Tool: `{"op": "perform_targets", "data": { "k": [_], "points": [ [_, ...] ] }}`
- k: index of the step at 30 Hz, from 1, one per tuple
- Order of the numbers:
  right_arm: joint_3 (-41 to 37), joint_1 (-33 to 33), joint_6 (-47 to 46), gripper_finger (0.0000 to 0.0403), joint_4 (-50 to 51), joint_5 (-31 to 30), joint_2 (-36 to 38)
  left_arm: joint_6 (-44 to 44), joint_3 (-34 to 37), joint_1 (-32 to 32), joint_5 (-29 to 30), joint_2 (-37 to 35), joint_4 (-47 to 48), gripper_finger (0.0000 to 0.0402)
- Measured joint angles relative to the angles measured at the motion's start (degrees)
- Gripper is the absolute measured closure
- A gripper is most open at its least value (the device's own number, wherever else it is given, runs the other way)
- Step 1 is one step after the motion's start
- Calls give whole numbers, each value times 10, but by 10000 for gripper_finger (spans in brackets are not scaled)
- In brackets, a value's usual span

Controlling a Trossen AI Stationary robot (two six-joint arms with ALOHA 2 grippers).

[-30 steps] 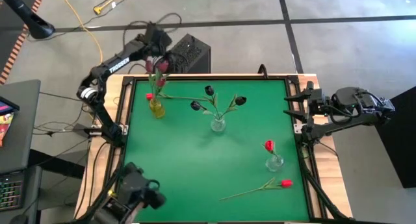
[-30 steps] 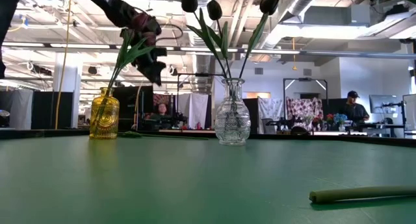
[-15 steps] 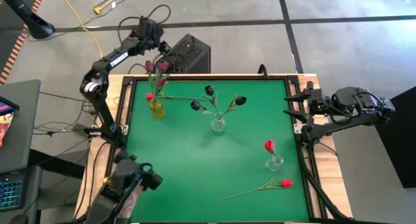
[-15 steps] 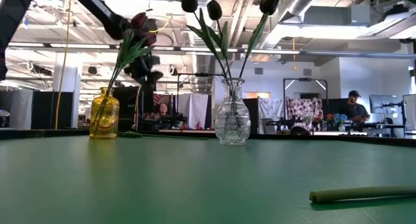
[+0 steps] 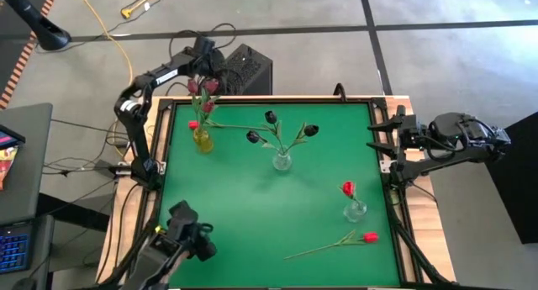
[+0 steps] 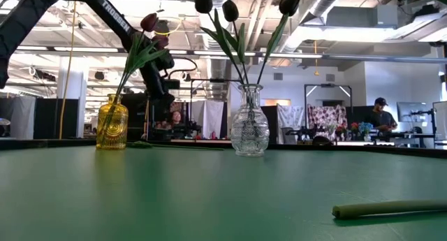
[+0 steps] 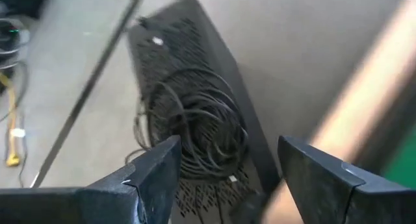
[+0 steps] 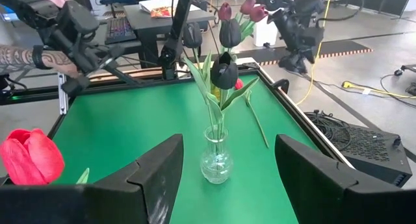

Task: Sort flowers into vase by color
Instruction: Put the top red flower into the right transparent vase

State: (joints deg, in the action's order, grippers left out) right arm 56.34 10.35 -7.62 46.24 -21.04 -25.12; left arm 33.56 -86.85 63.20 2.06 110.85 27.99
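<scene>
Landmark: the clear glass vase of dark blackish tulips near the middle of the green felt table.

Far left of it, beyond the table's back corner, the left gripper hangs over a black perforated box on the floor, jaws wide apart and empty. Just left of the clear vase stands an amber glass vase holding pink-maroon tulips, with a red head near its rim. Right of the landmark, a smaller clear vase holds one red tulip; another red tulip lies flat beside it. Farthest right, off the table's edge, the right gripper waits, jaws spread, holding nothing.
</scene>
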Motion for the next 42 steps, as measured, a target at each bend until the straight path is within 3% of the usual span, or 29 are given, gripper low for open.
{"op": "perform_targets", "data": {
  "k": [7,12,19,26,42],
  "points": [
    [0,0,-4,133,0,0,0,54,29,-6,-16,-1,64,157],
    [0,0,-4,133,0,0,0,90,86,-14,-50,-1,42,157],
    [0,0,0,133,0,0,0,166,117,-55,-95,-1,57,157],
    [0,0,4,133,0,0,0,228,137,-110,-93,-1,54,157],
    [0,0,8,133,0,0,0,220,110,-168,-95,-2,76,159]
  ]
}}
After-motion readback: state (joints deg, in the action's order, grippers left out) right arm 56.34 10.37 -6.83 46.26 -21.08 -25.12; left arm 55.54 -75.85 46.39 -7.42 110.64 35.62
